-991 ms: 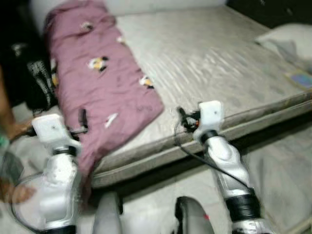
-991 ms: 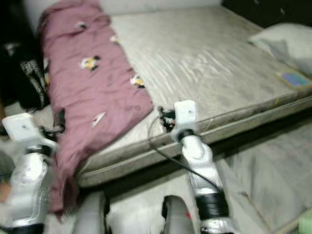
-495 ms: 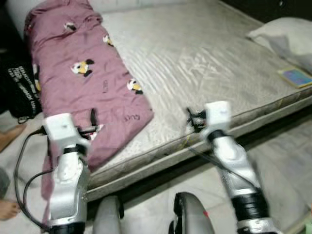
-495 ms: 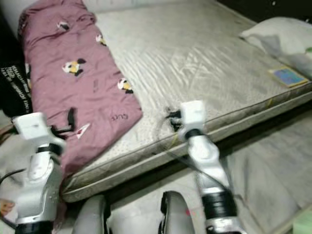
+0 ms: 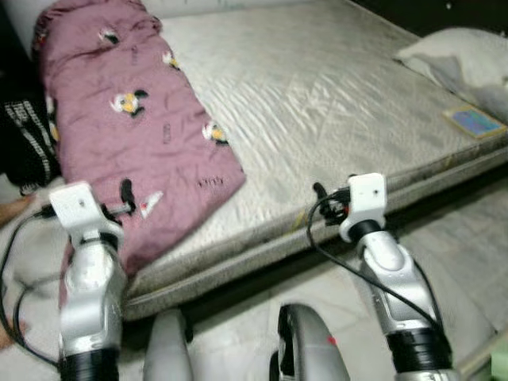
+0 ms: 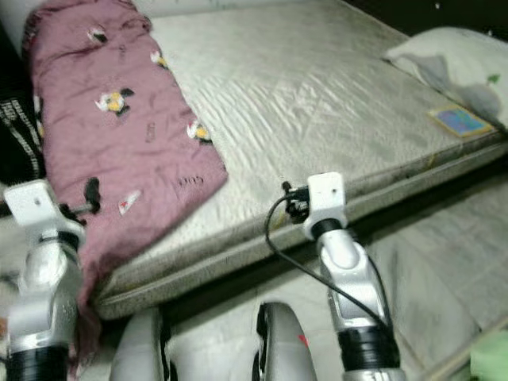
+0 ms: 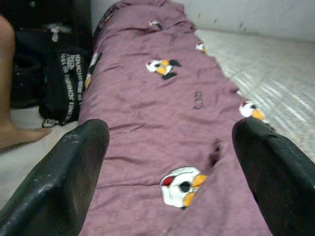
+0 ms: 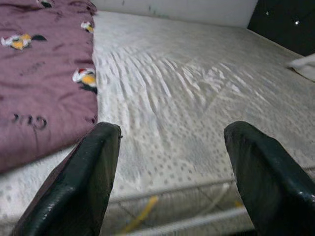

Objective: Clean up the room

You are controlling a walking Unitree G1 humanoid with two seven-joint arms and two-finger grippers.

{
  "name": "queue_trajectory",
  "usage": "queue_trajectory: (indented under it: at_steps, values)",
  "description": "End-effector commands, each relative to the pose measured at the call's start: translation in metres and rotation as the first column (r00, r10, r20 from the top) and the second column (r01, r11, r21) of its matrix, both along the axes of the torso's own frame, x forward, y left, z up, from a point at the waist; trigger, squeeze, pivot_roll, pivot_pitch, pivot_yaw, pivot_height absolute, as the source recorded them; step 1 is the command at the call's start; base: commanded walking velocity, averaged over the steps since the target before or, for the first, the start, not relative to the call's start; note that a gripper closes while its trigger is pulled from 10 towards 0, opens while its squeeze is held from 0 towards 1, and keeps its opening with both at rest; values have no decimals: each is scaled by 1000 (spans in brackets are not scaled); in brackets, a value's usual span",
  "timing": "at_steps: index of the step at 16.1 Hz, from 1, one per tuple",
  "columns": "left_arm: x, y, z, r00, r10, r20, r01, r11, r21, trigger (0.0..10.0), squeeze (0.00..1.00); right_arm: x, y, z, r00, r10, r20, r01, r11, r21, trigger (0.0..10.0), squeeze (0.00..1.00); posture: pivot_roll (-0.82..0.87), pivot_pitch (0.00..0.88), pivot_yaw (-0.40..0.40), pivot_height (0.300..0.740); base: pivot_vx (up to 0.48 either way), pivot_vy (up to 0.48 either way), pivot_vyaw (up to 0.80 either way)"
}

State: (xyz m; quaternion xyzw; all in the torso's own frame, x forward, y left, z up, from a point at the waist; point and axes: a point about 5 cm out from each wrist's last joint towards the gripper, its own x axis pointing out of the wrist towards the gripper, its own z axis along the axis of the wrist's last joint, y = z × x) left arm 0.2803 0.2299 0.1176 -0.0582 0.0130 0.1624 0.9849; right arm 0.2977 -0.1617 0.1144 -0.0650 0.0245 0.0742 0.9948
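A mauve blanket (image 5: pixel 135 135) with cartoon prints lies lengthwise along the left side of a bare grey mattress (image 5: pixel 317 87), and its near end hangs over the front edge. My left gripper (image 5: pixel 125 194) is open just above that near end, with the blanket (image 7: pixel 162 98) spread between its fingers (image 7: pixel 74 167). My right gripper (image 5: pixel 321 198) is open at the mattress's front edge, right of the blanket. Bare mattress (image 8: pixel 187 88) shows between its fingers (image 8: pixel 83 182), and neither gripper holds anything.
A grey pillow (image 5: pixel 464 59) and a small colourful book (image 5: pixel 475 121) lie at the mattress's right end. A black bag (image 5: pixel 24 143) stands left of the bed, beside a person's bare foot (image 7: pixel 19 132). Grey tiles cover the floor at the right.
The camera has swung, so the bed has shifted in view. A person's foot at the left edge is still there. Both grippers stay open before the bed; the right sits slightly further right.
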Motion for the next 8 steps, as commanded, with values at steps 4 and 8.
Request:
queue_trajectory:
  at_steps: [4,8]
  values:
    - [22,15,-1,999,35,-25,-35,999,-13,10000,0,-11,-18,3,999,-34,-16,34,999,-21,10000,0,-105,153,-34,531,0,0,0]
    - [45,21,-3,998,25,-51,-26,999,-31,10000,0,-29,-30,2,997,-58,-43,55,997,-57,10000,0,-148,182,-33,531,0,0,0]
